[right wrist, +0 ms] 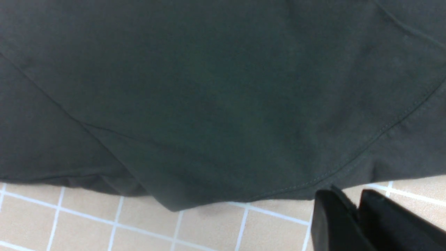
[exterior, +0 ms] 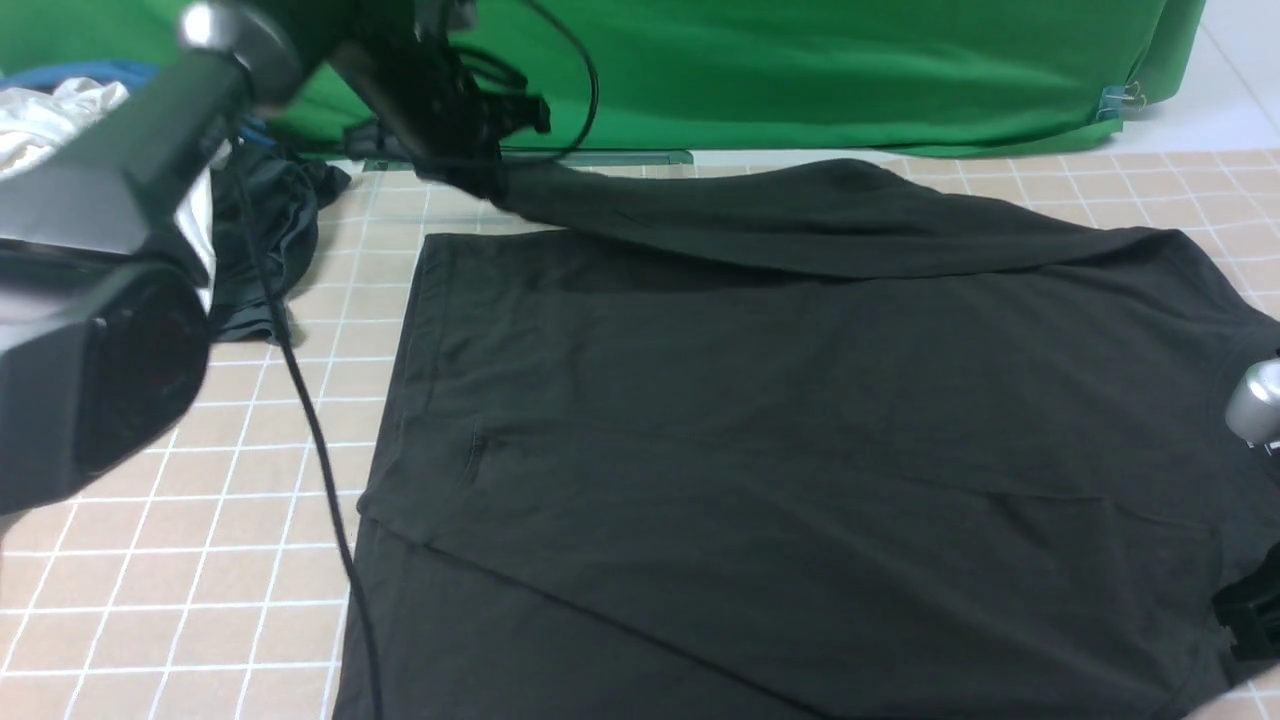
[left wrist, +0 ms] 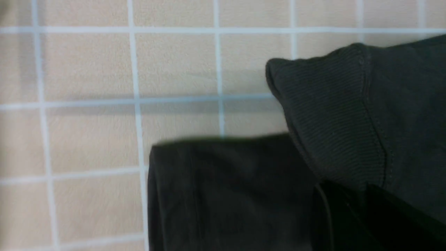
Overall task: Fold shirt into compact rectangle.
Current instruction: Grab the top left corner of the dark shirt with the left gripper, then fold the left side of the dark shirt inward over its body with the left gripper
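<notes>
Your left arm [exterior: 90, 380] is a blocky black link with a rounded silver joint cap [exterior: 235, 40] and a thin black cable [exterior: 315, 440] trailing off it. Your right gripper [right wrist: 352, 198] has flat matte-black fingers [right wrist: 331, 223].

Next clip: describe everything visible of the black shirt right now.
The black shirt is a soft, matte knit with stitched hems, no print showing. It lies mostly flat across the tiled table, with a diagonal fold line near the front. Its far edge is raised and stretched toward the robot's left, pinched in the shut left gripper. The left wrist view shows a ribbed band at the pinched part.
</notes>
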